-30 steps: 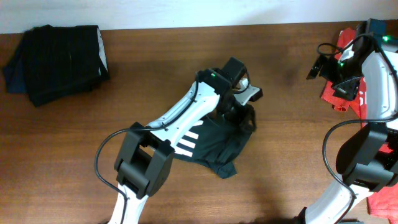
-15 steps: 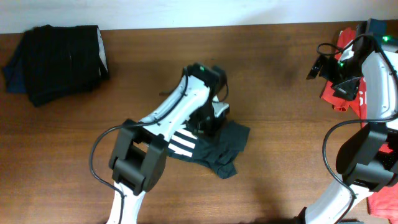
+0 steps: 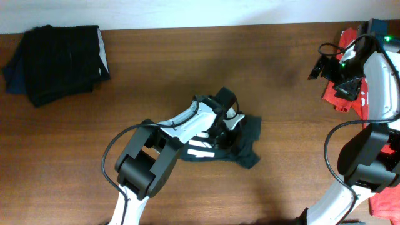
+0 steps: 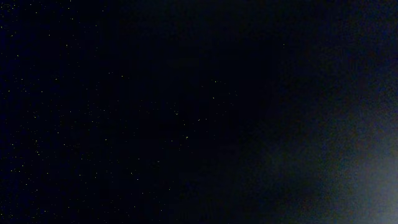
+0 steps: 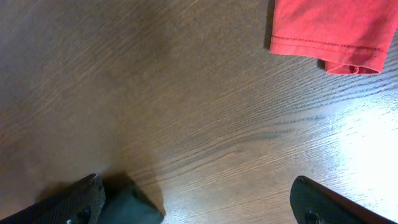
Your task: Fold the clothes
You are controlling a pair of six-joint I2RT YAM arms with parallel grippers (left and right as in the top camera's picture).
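Spanning the whole overhead view, the wooden table [image 3: 281,156] carries three lots of clothing. The black striped garment [image 3: 248,142] is the landmark here; it lies crumpled and unfolded near the middle of the table, with its white stripes [image 3: 201,149] showing at its left end.

The left arm [image 3: 181,128] reaches up from the near edge and bends over this garment, hiding much of it. The right arm [image 3: 381,81] stands far to the right of the garment, along the table's right edge.

A folded stack of dark clothes [image 3: 59,59] sits well away to the upper left of the striped garment, near the far edge. A red garment [image 3: 331,97] lies well off to the garment's right, partly under the right arm; its hemmed edge [image 5: 323,62] shows in the right wrist view.

The left gripper [image 3: 230,117] is pressed down onto the upper middle of the striped garment. Its wrist camera shows only darkness, so I cannot tell whether its fingers are spread or pinching cloth. The right gripper [image 5: 199,202] hovers over bare wood well to the garment's upper right, fingers spread wide and holding nothing.
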